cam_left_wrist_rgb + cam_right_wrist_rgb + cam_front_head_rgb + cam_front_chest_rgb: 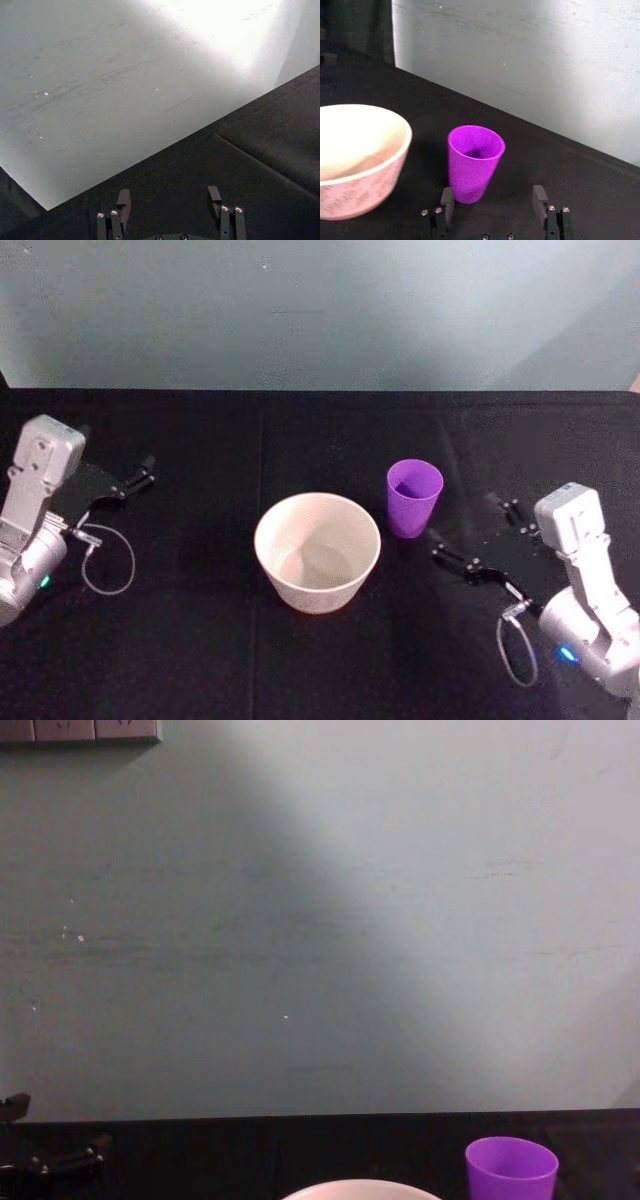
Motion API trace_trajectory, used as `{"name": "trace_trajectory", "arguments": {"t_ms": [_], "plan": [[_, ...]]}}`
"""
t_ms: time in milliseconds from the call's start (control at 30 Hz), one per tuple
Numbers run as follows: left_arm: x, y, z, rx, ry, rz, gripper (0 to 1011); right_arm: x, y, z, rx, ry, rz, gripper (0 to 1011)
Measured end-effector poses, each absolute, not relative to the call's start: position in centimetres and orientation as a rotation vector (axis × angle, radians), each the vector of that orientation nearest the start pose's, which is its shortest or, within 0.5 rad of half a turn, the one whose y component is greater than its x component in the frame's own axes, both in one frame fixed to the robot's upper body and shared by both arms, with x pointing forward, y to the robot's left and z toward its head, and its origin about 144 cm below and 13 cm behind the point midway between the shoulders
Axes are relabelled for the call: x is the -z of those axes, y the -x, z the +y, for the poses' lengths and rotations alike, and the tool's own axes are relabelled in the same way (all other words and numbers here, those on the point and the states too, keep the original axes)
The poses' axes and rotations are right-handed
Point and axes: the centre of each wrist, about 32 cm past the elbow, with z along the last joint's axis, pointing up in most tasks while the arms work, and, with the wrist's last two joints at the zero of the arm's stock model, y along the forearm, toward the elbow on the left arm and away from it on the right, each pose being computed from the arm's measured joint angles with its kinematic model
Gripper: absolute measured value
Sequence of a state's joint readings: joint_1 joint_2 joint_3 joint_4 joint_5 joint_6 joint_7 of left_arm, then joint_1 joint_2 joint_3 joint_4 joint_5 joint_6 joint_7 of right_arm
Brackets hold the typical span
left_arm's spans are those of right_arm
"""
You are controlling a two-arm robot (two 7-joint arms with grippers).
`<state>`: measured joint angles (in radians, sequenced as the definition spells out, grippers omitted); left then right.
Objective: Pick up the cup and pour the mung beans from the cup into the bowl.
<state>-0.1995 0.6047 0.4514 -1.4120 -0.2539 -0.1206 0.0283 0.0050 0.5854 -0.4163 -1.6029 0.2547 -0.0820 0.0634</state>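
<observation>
Right gripper (468, 527) hangs low over the desk (200, 640), fingers spread, holding nothing. The cup (414, 498) stands upright just ahead of it, not yet between the fingers. The bowl (318, 498) sits beyond the cup, on the side away from this gripper, close but apart from it. We cannot see the beans: the cup's inside is in shadow. The bowl looks bare.

Left gripper (135, 478) is parked far past the bowl, also spread and empty.

Risks, as we judge them:
- In the right wrist view the cup (472, 162) lies off-centre to the gripper (492, 195), nearer one finger. A straight advance may clip the wall and tip a light cup, spilling the beans.
- The cup narrows toward its base; a low or loose grip may let it slide.
- The bowl is close, so a low swing may knock its rim.
- A quick tilt may send the beans past the bowl.

Writing: we find no label or brand on the cup, bowl or grippers.
</observation>
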Motion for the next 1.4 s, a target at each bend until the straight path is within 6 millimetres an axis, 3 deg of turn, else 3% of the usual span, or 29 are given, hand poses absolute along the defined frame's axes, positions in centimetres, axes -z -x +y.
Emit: {"name": "trace_trajectory", "arguments": {"t_ms": [600,1400], "plan": [[-114.0,-48.9,31.0,-1.248,-0.304,-0.285,1000,-111.6,-46.6,-25.5,1.056,0.176,-0.031,1004],[-114.0,-48.9,31.0,-1.248,-0.304,-0.285,1000,-110.8,-48.7,-24.3,1.068,0.137,-0.023,1004]]}}
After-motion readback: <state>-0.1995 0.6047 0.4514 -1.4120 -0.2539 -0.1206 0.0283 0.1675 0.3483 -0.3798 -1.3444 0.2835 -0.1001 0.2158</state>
